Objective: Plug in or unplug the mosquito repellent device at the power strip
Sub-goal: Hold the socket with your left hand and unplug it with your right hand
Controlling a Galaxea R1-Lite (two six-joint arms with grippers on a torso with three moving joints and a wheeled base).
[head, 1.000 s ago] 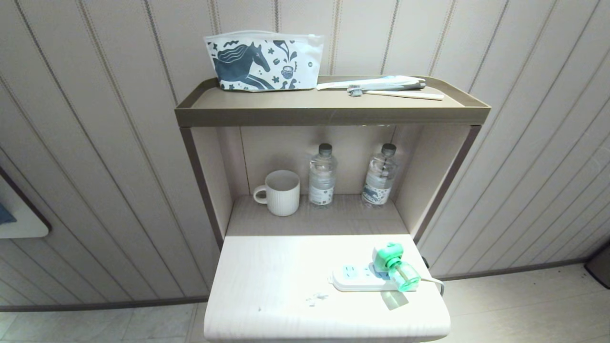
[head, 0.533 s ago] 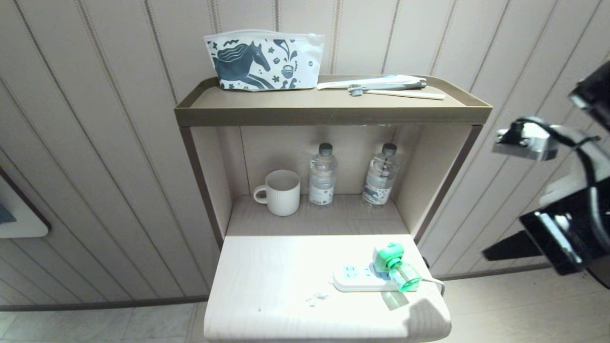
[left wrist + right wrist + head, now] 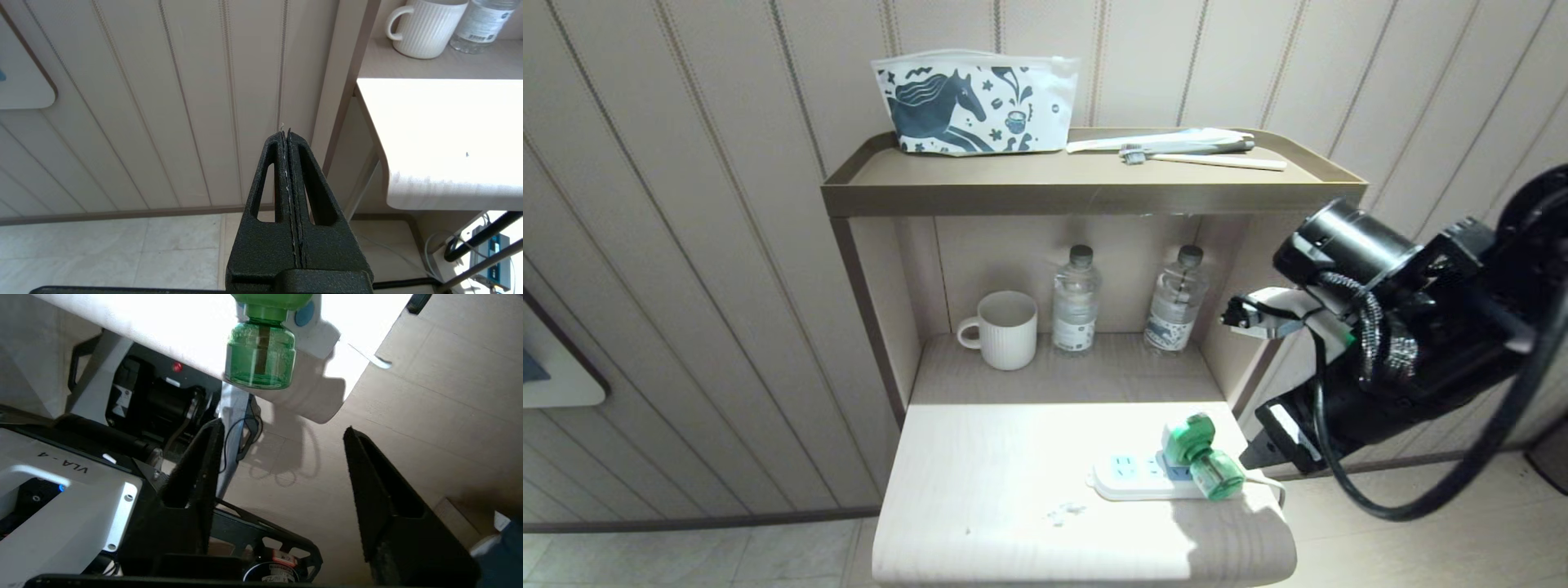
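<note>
The mosquito repellent device [image 3: 1199, 457], green head and translucent green bottle, sits plugged into the right end of the white power strip [image 3: 1131, 476] on the pale table [image 3: 1013, 490]. In the right wrist view the bottle [image 3: 261, 355] and the strip's end [image 3: 322, 332] lie ahead of my right gripper [image 3: 282, 424]. That gripper is open and empty, off the table's front right corner and clear of the device. My right arm [image 3: 1380, 351] fills the right side of the head view. My left gripper [image 3: 286, 132] is shut and parked low, left of the table.
A ribbed white mug [image 3: 1005, 329] and two water bottles [image 3: 1076, 300] [image 3: 1176, 300] stand in the niche behind. On the top shelf are a horse-print pouch [image 3: 976, 102] and a toothbrush with a tube [image 3: 1201, 151]. The strip's cord [image 3: 1270, 483] runs off the right edge.
My right arm has swung into the head view from the right and come close to the table's right side. Its shadow now falls on the front right corner. The device and the strip have not moved.
</note>
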